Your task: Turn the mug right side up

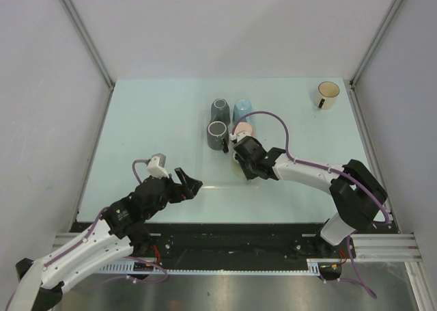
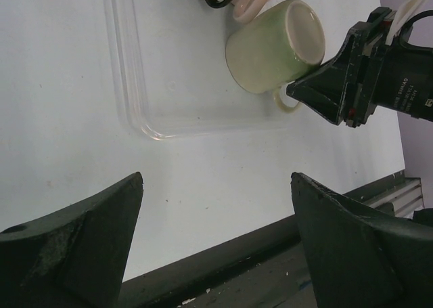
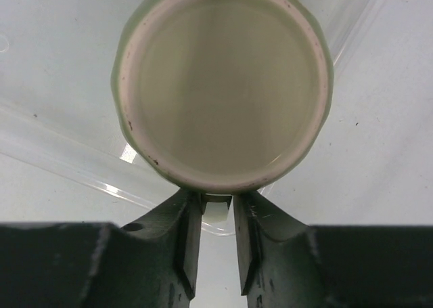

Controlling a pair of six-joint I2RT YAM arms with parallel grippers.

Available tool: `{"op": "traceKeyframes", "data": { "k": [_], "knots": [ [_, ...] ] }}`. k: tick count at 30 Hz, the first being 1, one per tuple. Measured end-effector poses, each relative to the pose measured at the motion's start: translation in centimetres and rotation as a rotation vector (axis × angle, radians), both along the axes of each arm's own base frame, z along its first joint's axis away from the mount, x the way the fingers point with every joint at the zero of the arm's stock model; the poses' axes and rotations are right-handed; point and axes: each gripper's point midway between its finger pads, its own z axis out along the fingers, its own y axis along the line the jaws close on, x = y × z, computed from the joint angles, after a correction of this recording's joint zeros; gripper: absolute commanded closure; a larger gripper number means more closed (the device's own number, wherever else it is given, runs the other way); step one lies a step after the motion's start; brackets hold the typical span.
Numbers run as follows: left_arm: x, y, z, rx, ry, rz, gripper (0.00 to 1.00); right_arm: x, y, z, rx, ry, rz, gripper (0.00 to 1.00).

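Note:
A pale green mug [image 2: 270, 47] is tilted with its flat base [image 3: 223, 84] turned up toward my right wrist camera and its mouth facing away. It is over the corner of a clear plastic tray [image 2: 130, 84]. My right gripper [image 3: 216, 206] is shut on the mug's handle [image 2: 287, 103], one finger on each side. In the top view the right gripper [image 1: 244, 162] covers most of the mug. My left gripper [image 1: 192, 184] is open and empty, raised over the table to the left of the mug, and its wrist view [image 2: 216, 176] shows nothing between its fingers.
Two grey mugs [image 1: 218, 109] [image 1: 217, 133], a blue mug [image 1: 242, 110] and a pink mug [image 1: 244, 128] stand clustered just behind the right gripper. A cream mug [image 1: 328, 93] stands upright at the back right. The tray rim [image 3: 67, 166] runs under the green mug.

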Motion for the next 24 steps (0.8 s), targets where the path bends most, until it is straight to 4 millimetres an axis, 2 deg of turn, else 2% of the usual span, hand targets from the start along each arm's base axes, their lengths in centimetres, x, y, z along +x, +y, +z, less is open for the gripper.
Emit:
{"op": "traceKeyframes", "data": {
  "k": [1,3,6,19,24],
  "knots": [
    [0.0,0.0,-0.1,0.002,0.002,-0.001,0.06,0.0,0.0,0.0,0.000,0.000,0.000,0.78],
    [-0.1,0.0,-0.4,0.005,0.006,-0.002,0.06,-0.1,0.1,0.0,-0.002,0.000,0.002,0.91],
    [-0.1,0.0,-0.4,0.007,0.007,-0.003,0.06,-0.2,0.2,0.0,0.000,0.001,0.003,1.00],
    [-0.2,0.0,-0.6,0.006,0.010,-0.007,0.06,-0.5,0.2,0.1,-0.013,-0.009,-0.004,1.00],
    [-0.2,0.0,-0.5,0.001,0.008,-0.008,0.06,-1.7,-0.1,1.4,-0.012,-0.009,0.007,1.00]
  ]
}}
